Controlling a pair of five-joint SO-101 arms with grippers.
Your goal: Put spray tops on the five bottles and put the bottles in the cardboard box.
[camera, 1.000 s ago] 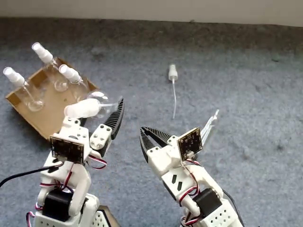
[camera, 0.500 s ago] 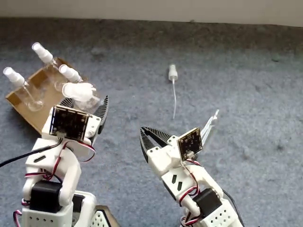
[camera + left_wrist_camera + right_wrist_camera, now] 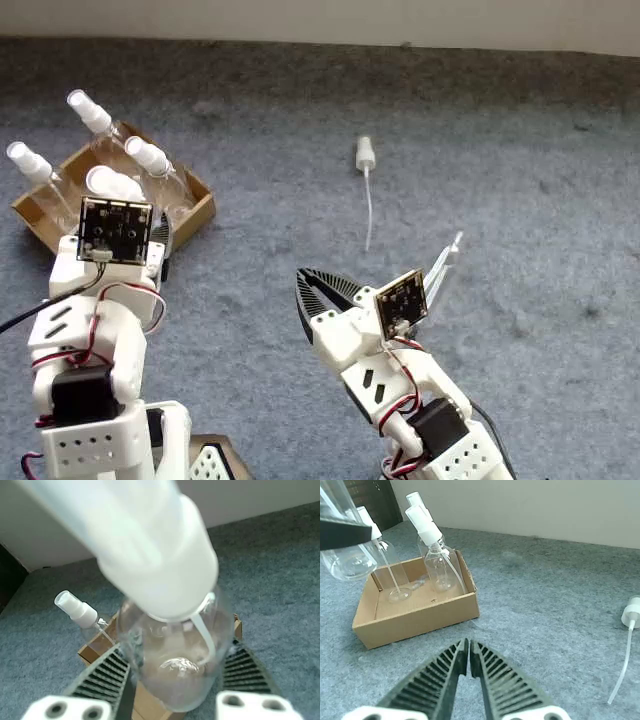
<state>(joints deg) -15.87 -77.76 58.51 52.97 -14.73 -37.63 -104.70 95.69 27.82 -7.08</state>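
Note:
My left gripper (image 3: 130, 215) is shut on a clear bottle (image 3: 170, 630) with a white spray top (image 3: 112, 183). It holds the bottle upright over the near side of the cardboard box (image 3: 196, 206). Three capped bottles (image 3: 148, 157) stand in the box, which also shows in the right wrist view (image 3: 420, 620). A loose spray top (image 3: 365, 155) with its long tube lies on the carpet beyond the right arm, and shows again off to one side (image 3: 631, 615). My right gripper (image 3: 305, 285) hovers low over the carpet, shut and empty (image 3: 469, 647).
Grey carpet covers the table. A clear, glassy shape (image 3: 445, 262), possibly a bottle, lies partly hidden beside the right arm's camera board. Open carpet lies between the box and the loose spray top. A pale wall runs along the far edge.
The left arm has swung left with the capped bottle, from beside the box's near corner to over the box, and stood it upright. The right arm has stayed still.

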